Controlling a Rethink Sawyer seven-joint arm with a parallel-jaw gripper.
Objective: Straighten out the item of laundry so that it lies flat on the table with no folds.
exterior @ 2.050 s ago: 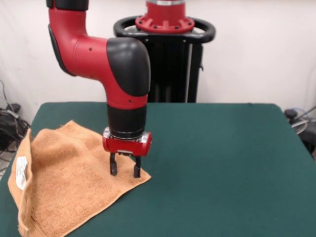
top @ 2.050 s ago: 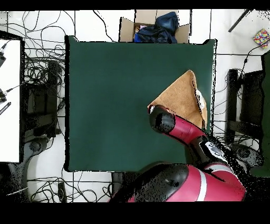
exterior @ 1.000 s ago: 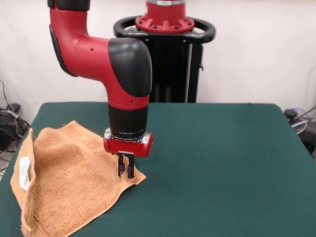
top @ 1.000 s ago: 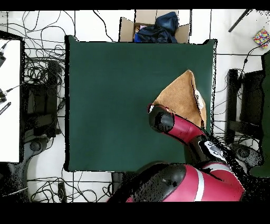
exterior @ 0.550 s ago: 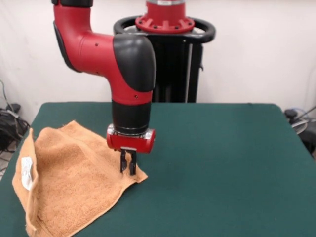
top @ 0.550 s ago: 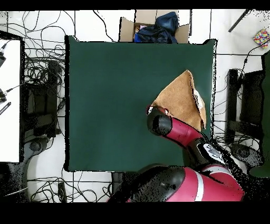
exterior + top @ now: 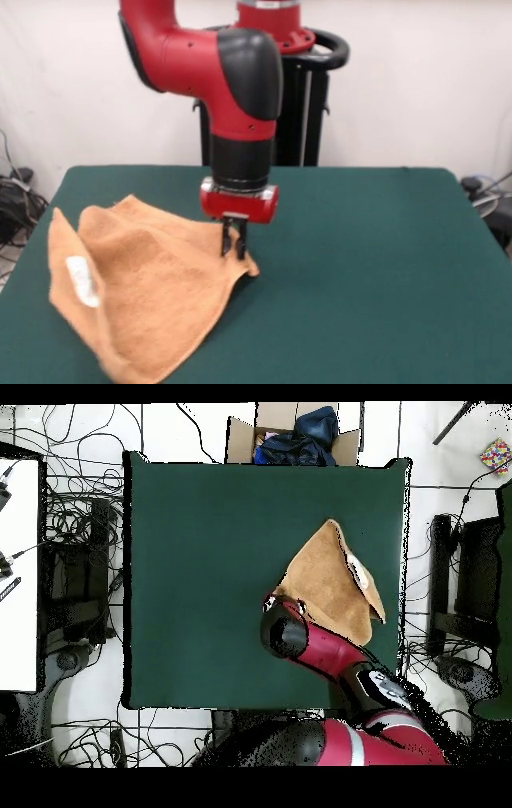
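1. Front view: we see the hand [image 7: 234, 242] clenched on the towel [image 7: 152, 292] at its corner, at about 3 o'clock of the cloth.
2. We find the towel rumpled at 8 o'clock on the tabletop [image 7: 368, 272], its label [image 7: 82, 280] showing on a raised fold.

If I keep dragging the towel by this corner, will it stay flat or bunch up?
Likely floppy: the towel sags and wrinkles behind the shut gripper. Its far edge stands folded up, so it may bunch. The felt-like table probably drags it.
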